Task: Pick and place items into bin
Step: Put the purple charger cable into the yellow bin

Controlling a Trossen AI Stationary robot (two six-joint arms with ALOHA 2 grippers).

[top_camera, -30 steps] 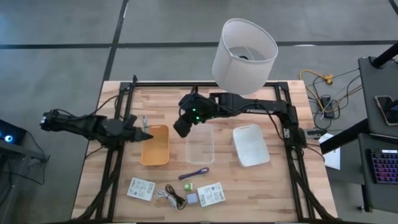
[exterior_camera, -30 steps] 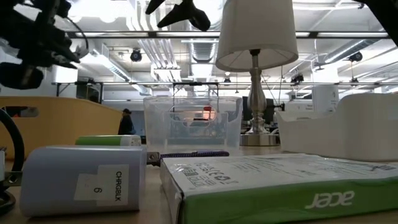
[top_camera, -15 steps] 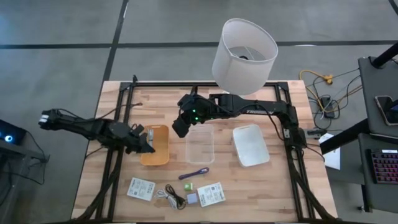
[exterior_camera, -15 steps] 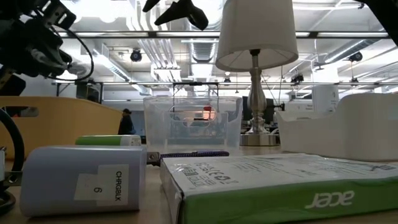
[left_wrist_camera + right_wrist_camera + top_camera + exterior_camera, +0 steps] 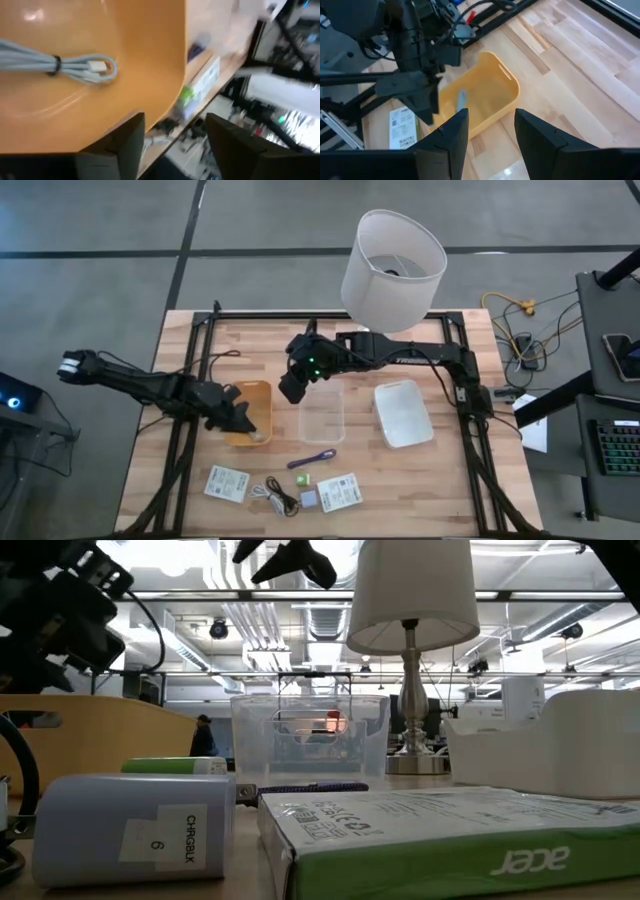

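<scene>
The orange bin (image 5: pixel 252 412) stands left of centre, and a bundled grey-white cable (image 5: pixel 65 65) lies on its floor. My left gripper (image 5: pixel 243 426) hangs open over the bin's near end, its fingers (image 5: pixel 125 145) apart with nothing between them. My right gripper (image 5: pixel 290 387) hovers open above the gap between the orange bin and the clear bin (image 5: pixel 322 416), empty in its wrist view (image 5: pixel 490 135). Near the front edge lie two white packets (image 5: pixel 227 483) (image 5: pixel 340 491), a coiled cable (image 5: pixel 276 497), a purple pen (image 5: pixel 312 459), a green cube (image 5: pixel 302 478) and a grey cube (image 5: pixel 310 499).
A white bin (image 5: pixel 403 413) stands right of the clear bin. A big white lamp (image 5: pixel 393 256) rises at the far edge, above my right arm. Black frame rails (image 5: pixel 185 450) run along both sides of the table. Bare wood lies between the bins and the loose items.
My left gripper has moved toward the table's near edge and a little right, along the orange bin, and dipped toward it. Its fingers have spread and let go of the grey-white cable, which now lies in the bin. My right gripper has kept still.
</scene>
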